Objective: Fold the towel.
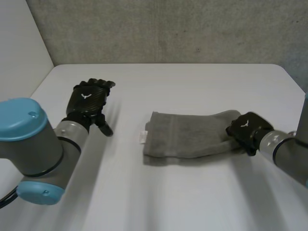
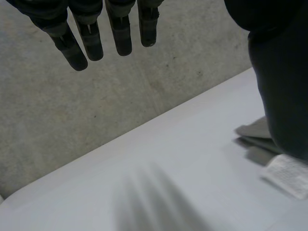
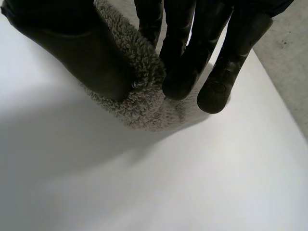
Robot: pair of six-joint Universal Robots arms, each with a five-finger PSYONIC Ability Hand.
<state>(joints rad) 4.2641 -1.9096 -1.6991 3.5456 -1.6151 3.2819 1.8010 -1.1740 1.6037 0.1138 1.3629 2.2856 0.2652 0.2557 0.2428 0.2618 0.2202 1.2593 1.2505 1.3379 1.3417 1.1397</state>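
The grey towel lies folded on the counter, nearer its right edge. The right hand pinches the towel's right end between thumb and fingers. The left hand, fingers straight and empty, seems to hover near the left edge.

Your left hand and right hand are both black, and each carries a small white emblem on its back. The left arm is a thick grey cylinder closed by rounded light-blue caps, and a silvery wrist cuff joins it to the hand. The right arm is grey with the same silvery cuff. Up close, your fingers look dark and segmented with rounded tips, and the right thumb is broad, smooth and matte black.
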